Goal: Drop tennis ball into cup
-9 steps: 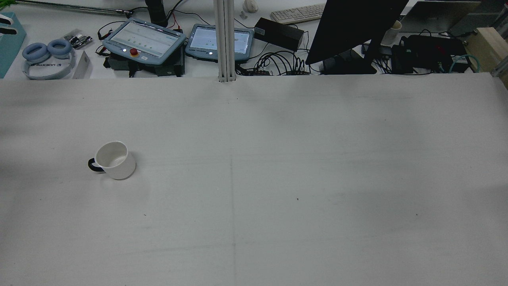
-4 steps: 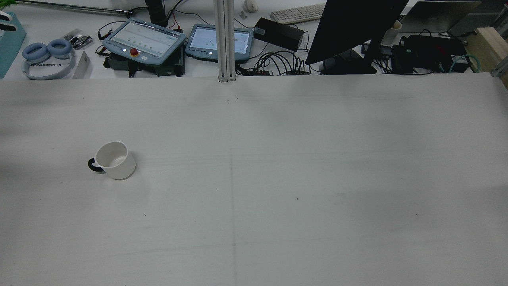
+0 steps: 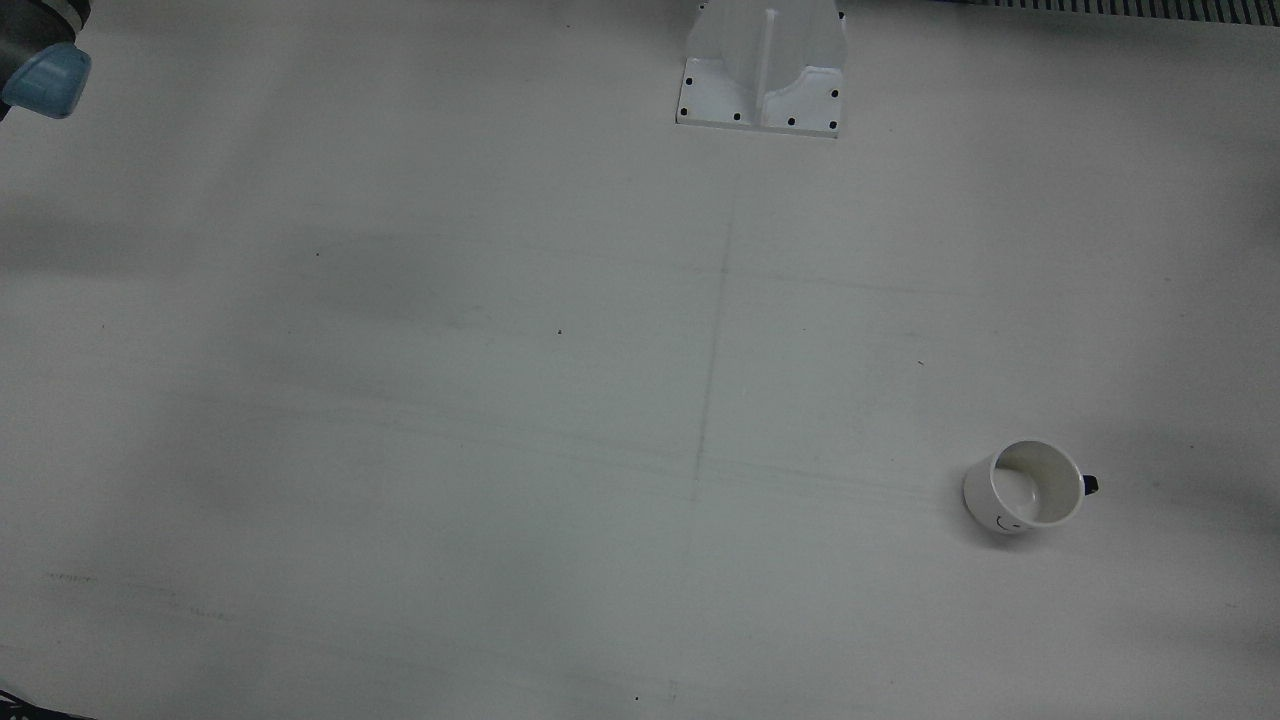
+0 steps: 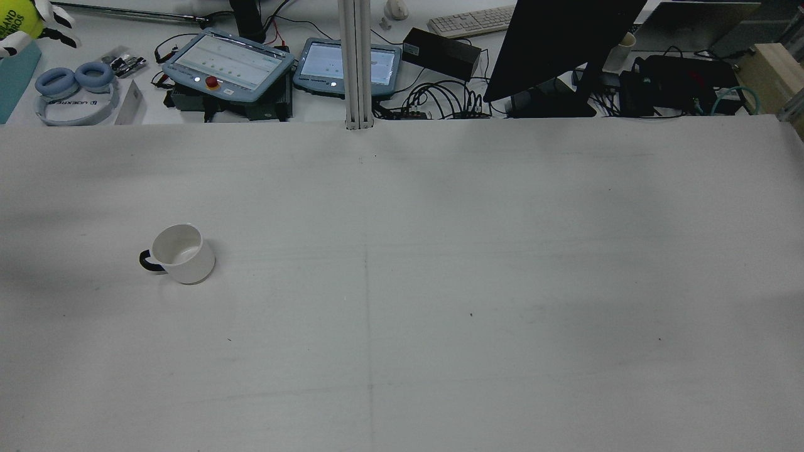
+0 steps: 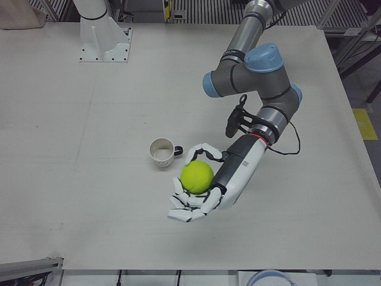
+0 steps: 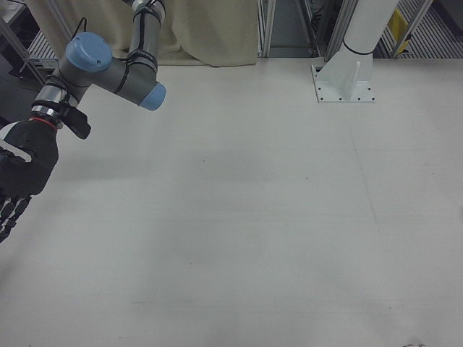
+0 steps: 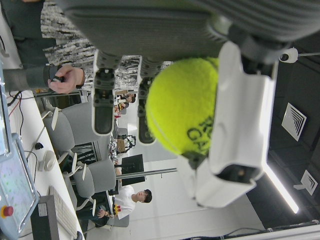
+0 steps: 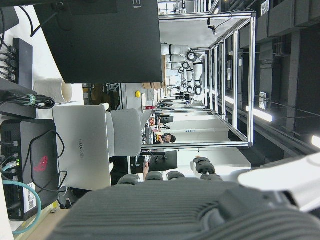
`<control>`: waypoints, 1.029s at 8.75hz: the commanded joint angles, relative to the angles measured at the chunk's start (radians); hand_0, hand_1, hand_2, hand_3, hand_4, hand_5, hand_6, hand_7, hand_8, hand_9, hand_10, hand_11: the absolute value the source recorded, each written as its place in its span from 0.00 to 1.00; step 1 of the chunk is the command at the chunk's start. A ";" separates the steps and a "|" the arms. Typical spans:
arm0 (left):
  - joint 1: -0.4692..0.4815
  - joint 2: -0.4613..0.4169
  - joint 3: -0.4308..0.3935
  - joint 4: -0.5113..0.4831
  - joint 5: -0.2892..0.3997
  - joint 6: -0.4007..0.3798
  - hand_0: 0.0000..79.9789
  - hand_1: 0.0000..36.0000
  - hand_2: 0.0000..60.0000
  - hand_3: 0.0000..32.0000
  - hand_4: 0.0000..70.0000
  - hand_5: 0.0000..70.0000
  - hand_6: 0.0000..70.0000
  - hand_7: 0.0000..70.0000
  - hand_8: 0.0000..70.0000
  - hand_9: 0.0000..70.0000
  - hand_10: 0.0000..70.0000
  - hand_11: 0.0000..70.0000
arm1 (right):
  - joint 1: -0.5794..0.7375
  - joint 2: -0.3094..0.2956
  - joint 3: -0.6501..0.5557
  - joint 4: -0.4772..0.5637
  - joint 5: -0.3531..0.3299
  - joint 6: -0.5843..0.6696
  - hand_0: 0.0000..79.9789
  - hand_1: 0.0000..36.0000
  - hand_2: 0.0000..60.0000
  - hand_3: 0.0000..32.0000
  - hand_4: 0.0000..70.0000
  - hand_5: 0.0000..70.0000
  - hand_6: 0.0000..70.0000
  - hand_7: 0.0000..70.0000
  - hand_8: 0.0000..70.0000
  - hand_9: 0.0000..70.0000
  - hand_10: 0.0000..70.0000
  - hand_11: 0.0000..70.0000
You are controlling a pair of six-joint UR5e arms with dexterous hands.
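My left hand (image 5: 223, 183) is shut on a yellow-green tennis ball (image 5: 197, 177), palm up and raised above the table. The white cup (image 5: 161, 152) with a dark handle stands upright and empty on the table, just beyond the ball in the left-front view. The cup also shows in the rear view (image 4: 179, 253) and the front view (image 3: 1030, 487). The ball (image 4: 16, 16) and white fingertips (image 4: 59, 19) show at the rear view's top left corner. The left hand view shows the ball (image 7: 185, 107) against the palm. My right hand (image 6: 18, 177) is dark, open and empty at the right-front view's left edge.
Two teach pendants (image 4: 229, 63), headphones (image 4: 75, 91), a monitor (image 4: 559, 44) and cables lie beyond the table's far edge. An arm pedestal (image 3: 762, 65) stands at the top centre in the front view. The right arm's blue elbow cap (image 3: 45, 80) is at that view's top left.
In the rear view the ball and the left hand's fingers have come into sight at the top left corner; earlier only fingertips showed there. The cup has not moved.
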 commanded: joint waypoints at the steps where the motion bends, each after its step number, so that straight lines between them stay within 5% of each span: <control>1: 0.135 0.002 -0.051 0.031 0.003 0.006 1.00 1.00 1.00 0.64 0.08 0.44 1.00 0.89 0.49 0.53 0.34 0.56 | 0.000 0.000 0.000 0.000 0.000 0.000 0.00 0.00 0.00 0.00 0.00 0.00 0.00 0.00 0.00 0.00 0.00 0.00; 5: 0.222 0.186 -0.112 -0.031 0.017 0.024 1.00 1.00 1.00 0.69 0.01 0.41 0.98 0.85 0.46 0.50 0.32 0.52 | 0.000 0.000 0.000 0.000 0.000 0.000 0.00 0.00 0.00 0.00 0.00 0.00 0.00 0.00 0.00 0.00 0.00 0.00; 9: 0.373 0.178 -0.157 -0.018 -0.018 0.084 1.00 1.00 1.00 0.76 0.00 0.41 0.98 0.82 0.46 0.48 0.32 0.52 | 0.000 0.000 0.000 0.000 0.000 0.000 0.00 0.00 0.00 0.00 0.00 0.00 0.00 0.00 0.00 0.00 0.00 0.00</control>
